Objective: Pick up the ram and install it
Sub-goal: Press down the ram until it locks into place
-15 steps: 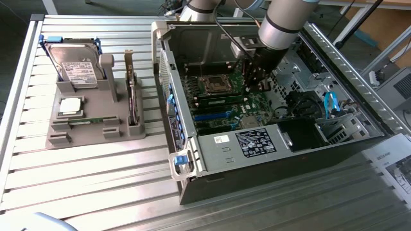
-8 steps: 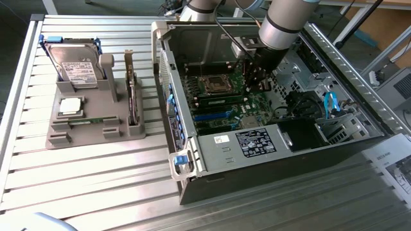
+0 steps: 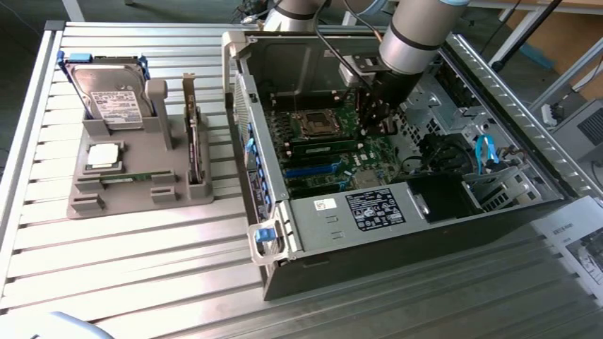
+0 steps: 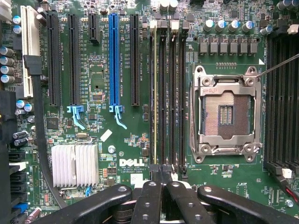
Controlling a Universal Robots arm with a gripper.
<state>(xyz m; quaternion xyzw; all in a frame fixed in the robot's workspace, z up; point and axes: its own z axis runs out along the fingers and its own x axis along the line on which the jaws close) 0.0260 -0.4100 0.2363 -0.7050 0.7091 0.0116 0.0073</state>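
Grey robot arm point(image 3: 414, 35) reaching into the case, gripper point(image 4: 163, 173) fully closed at the memory slots.

We note a slatted metal surface point(image 3: 141, 268) carrying an open black computer case point(image 3: 396, 261) and a grey plastic parts holder point(image 3: 132, 201). Over the green motherboard point(image 4: 117, 140), the gripper's tips sit just beside one end of the thin green ram stick point(image 4: 155, 93), which stands edge-on in a black slot. We see nothing held. A second green ram stick point(image 3: 127, 178) lies in the holder.

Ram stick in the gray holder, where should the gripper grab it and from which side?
Probably the middle of the ram, pinched across its thin faces, coming straight down from above. It lies low in the gray holder with raised blocks at its ends, leaving only its upper side free.
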